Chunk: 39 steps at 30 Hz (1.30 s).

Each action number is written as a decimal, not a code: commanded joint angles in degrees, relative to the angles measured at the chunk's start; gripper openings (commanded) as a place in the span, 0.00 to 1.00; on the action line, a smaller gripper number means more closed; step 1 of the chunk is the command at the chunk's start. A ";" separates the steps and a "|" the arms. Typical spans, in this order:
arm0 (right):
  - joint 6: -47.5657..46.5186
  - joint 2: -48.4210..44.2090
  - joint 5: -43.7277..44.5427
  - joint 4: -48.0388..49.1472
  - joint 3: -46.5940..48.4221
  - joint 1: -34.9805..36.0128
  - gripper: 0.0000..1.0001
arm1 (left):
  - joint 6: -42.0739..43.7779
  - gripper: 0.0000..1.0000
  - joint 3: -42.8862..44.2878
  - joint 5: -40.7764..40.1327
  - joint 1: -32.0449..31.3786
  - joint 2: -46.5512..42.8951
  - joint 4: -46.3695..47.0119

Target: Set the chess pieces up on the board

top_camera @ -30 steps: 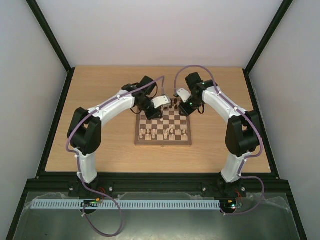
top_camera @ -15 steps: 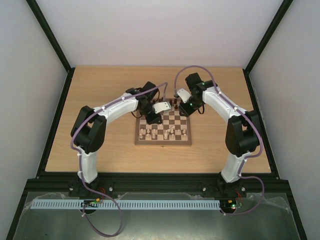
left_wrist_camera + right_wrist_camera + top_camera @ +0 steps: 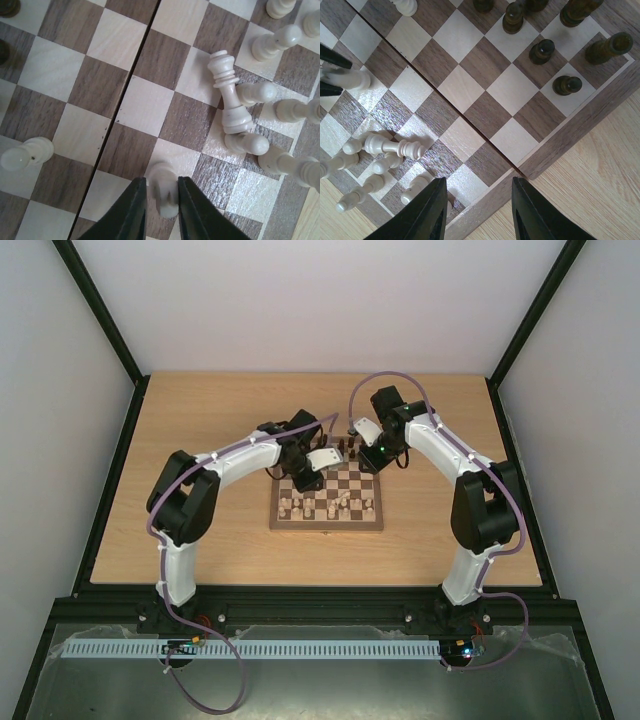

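Observation:
The board point(image 3: 326, 526) lies in the middle of the table. Cream pieces point(image 3: 326, 505) stand on its near rows, and dark pieces point(image 3: 346, 448) stand at its far edge. My left gripper point(image 3: 161, 200) is shut on a cream pawn point(image 3: 162, 187) just above a square near the board's centre fold. A cream king or queen point(image 3: 227, 92) lies on its side among standing cream pawns point(image 3: 292, 110). My right gripper point(image 3: 477, 210) is open and empty above the board's edge. Dark pieces point(image 3: 567, 85) stand ahead of it, with the fallen cream piece point(image 3: 392, 146) to its left.
A lone cream pawn point(image 3: 25, 152) stands apart on the left of the left wrist view. The light wooden tabletop point(image 3: 200, 440) surrounds the board. Black frame posts and pale walls enclose the table. The two wrists hover close together over the far half of the board.
My left arm has swung to the right, and its gripper has moved further in over the board with the pawn. The right arm has not moved.

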 commanded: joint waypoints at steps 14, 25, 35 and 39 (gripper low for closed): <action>-5.21 2.55 -6.85 -6.03 8.89 1.88 0.39 | -4.55 0.39 -1.12 11.39 12.12 -12.45 -3.72; -17.85 8.94 -4.96 -7.82 14.45 12.63 0.37 | -17.29 0.43 -15.85 13.19 21.56 -22.70 4.82; -22.96 14.03 -4.16 -9.15 15.44 15.58 0.38 | -18.23 0.44 -19.16 18.63 25.41 -25.91 5.37; -23.50 15.52 -3.70 -9.60 16.04 16.10 0.38 | -18.74 0.44 -19.81 18.58 25.63 -26.07 6.01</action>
